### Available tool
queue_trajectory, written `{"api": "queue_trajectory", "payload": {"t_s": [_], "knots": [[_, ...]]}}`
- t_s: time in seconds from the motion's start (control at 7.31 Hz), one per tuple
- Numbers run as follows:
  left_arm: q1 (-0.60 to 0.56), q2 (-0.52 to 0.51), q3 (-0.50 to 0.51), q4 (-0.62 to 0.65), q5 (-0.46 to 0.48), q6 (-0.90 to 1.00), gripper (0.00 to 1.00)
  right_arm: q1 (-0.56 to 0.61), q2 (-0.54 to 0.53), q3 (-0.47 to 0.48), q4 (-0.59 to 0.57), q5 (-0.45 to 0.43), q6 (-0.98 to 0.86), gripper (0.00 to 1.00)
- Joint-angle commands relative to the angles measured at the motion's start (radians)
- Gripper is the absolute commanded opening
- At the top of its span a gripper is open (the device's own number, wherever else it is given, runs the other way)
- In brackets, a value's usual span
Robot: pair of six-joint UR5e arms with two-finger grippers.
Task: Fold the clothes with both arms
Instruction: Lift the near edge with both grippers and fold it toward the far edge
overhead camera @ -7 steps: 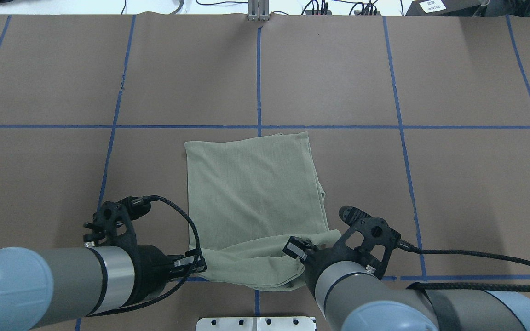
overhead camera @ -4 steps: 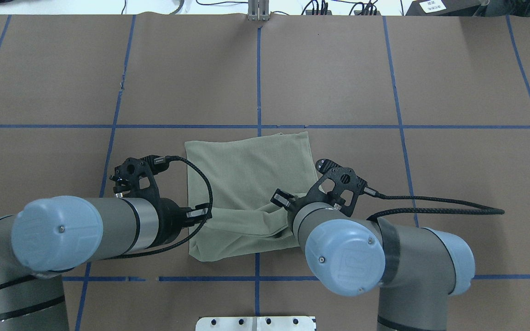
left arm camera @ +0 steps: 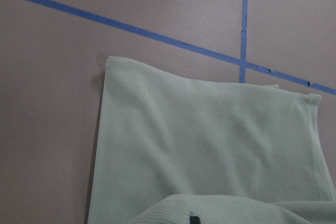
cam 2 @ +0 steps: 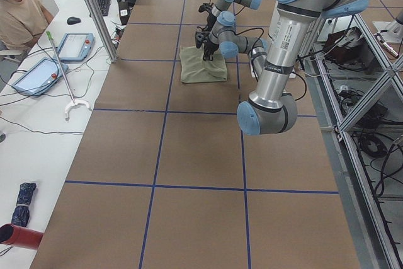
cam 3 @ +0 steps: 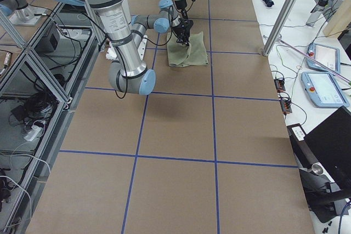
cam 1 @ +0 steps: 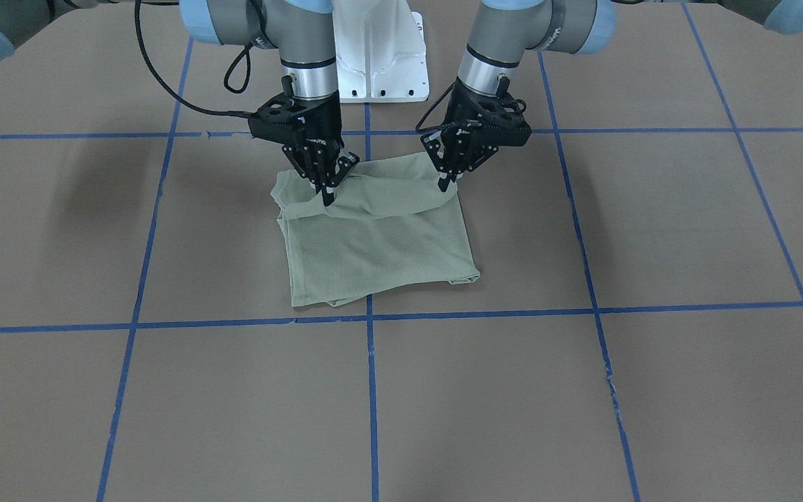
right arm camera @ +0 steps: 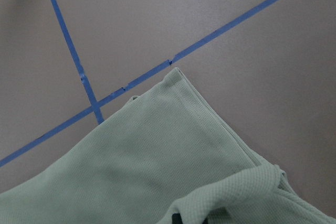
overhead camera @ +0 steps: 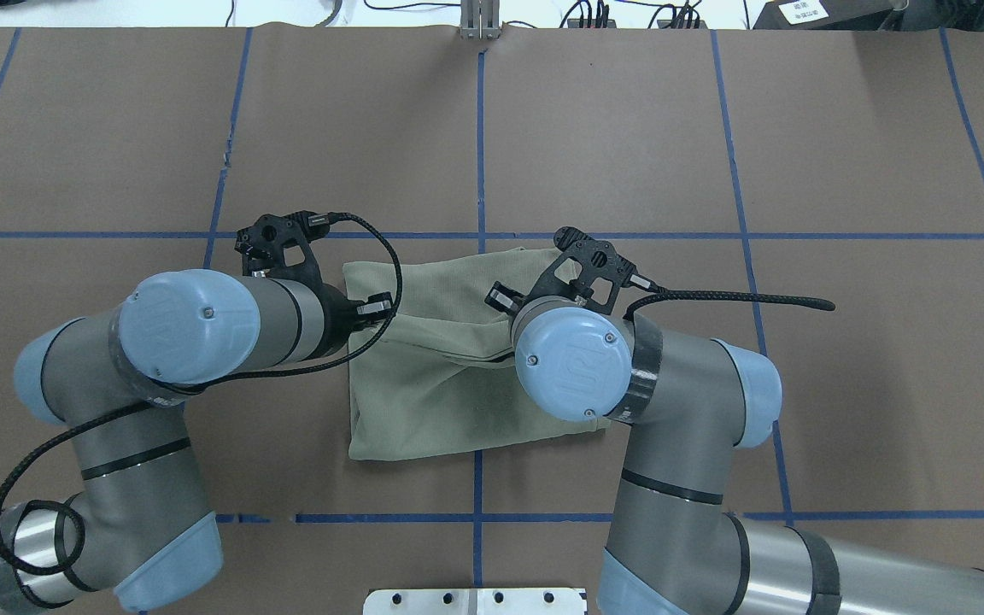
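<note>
The sage-green shirt (cam 1: 380,247) lies folded on the brown table (cam 1: 583,390), also seen from overhead (overhead camera: 424,401). Its edge nearest the robot is lifted and hangs in a sagging band between both grippers. My left gripper (cam 1: 447,183) is shut on that edge at one corner; overhead it sits at the shirt's left side (overhead camera: 375,307). My right gripper (cam 1: 325,196) is shut on the other corner (overhead camera: 500,299). The left wrist view shows the flat layer (left arm camera: 210,129) below the held fold; the right wrist view shows the same (right arm camera: 142,161). Logo, label and tag are hidden.
Blue tape lines (overhead camera: 481,154) mark a grid on the table. The white pedestal base (cam 1: 377,63) stands behind the shirt. A metal post (overhead camera: 479,21) and cables sit at the far edge. A person (cam 2: 19,11) sits at a side desk with tablets.
Both arms have moved away from the robot's base, carrying the shirt's near edge up and over the flat part toward its far edge. Both grippers stay shut on the cloth.
</note>
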Motion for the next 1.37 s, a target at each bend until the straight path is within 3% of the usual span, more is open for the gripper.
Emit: {"api": "queue_trajectory", "payload": {"t_s": [0.0,0.55,0.68,0.82,0.96,1.09,1.23], "knots": [[-0.027,-0.026,0.138,-0.109,0.002,0.025,0.0,0.027,0.012,-0.11,0.069,0.002,-0.007,0.0],[-0.029,-0.029,0.178,-0.123,0.002,0.034,0.0,0.039,0.017,-0.183,0.116,0.002,-0.03,0.0],[-0.029,-0.029,0.177,-0.123,0.0,0.036,0.0,0.041,0.017,-0.183,0.116,0.002,-0.053,0.27],[-0.029,-0.029,0.177,-0.123,-0.003,0.065,0.99,0.045,0.036,-0.181,0.116,0.002,-0.154,0.99],[-0.048,-0.029,0.16,-0.122,-0.02,0.154,1.0,0.074,0.065,-0.17,0.093,0.095,-0.187,1.0],[-0.091,-0.025,0.152,-0.122,-0.117,0.21,1.0,0.087,0.072,-0.155,0.093,0.168,-0.219,1.0],[-0.108,-0.021,0.145,-0.122,-0.141,0.23,1.0,0.079,0.076,-0.146,0.093,0.169,-0.227,1.0]]}}
